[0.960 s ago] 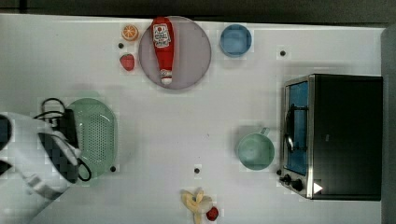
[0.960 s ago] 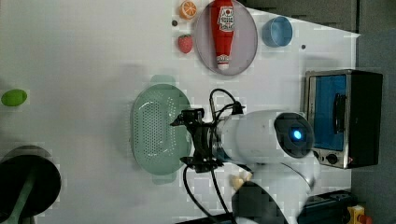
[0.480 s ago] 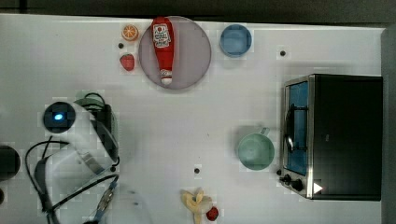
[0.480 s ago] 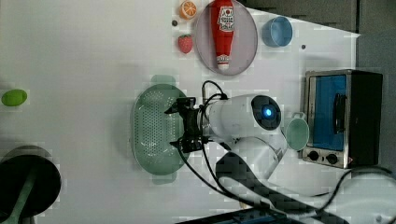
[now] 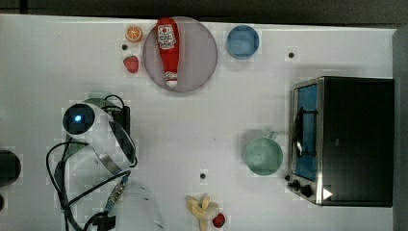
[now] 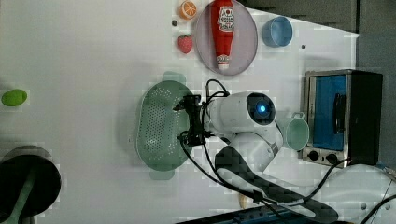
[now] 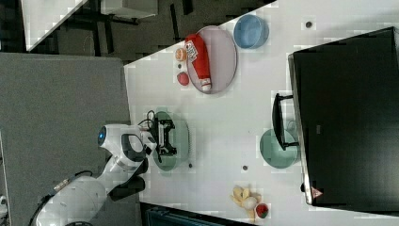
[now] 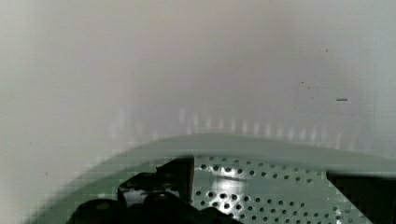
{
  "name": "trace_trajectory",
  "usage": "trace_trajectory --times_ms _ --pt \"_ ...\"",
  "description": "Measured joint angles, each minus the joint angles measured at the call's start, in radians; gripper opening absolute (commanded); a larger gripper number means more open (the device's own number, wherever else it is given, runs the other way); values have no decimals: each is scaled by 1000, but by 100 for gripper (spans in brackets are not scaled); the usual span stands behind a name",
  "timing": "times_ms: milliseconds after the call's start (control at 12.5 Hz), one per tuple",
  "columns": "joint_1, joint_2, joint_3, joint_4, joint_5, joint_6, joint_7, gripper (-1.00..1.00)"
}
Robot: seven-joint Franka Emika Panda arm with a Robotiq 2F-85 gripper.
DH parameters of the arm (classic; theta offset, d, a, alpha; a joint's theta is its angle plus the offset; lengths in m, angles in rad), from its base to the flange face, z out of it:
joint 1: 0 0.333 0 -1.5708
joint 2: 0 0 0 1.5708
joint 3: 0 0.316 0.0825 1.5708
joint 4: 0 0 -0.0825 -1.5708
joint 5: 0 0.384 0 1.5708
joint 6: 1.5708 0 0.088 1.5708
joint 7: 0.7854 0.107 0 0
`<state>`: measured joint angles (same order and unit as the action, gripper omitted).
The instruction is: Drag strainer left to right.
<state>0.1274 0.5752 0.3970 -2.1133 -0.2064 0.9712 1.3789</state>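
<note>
Though hidden under the arm from above, hand (image 6: 189,120) spread wide over strainer (image 6: 156,126), gripping nothing.

— From my station, what's along the far edge in the top view?

— I see a ketchup bottle (image 5: 167,44) lying on a grey plate (image 5: 199,53), an orange slice (image 5: 133,33) and a strawberry (image 5: 131,63) just beside it, and a blue bowl (image 5: 242,42) on the plate's other side.

— And toward the top view's right?

— I see a toaster oven (image 5: 344,139) with a green mug (image 5: 263,155) just beside it. A banana (image 5: 201,207) lies near the lower edge.
</note>
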Motion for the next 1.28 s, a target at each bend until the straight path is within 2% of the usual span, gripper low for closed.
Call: trace_trajectory --times_ms 320,720,960,1120,1280 --pt "20 3 -24 -2 11 13 8 100" --pt "-5 -29 -15 -41 20 17 8 100" --pt "-3 -128 -43 -115 28 23 -34 100" --pt "-35 -139 -46 -121 24 25 -47 100" --pt "-45 -130 -70 -131 21 46 -82 100"
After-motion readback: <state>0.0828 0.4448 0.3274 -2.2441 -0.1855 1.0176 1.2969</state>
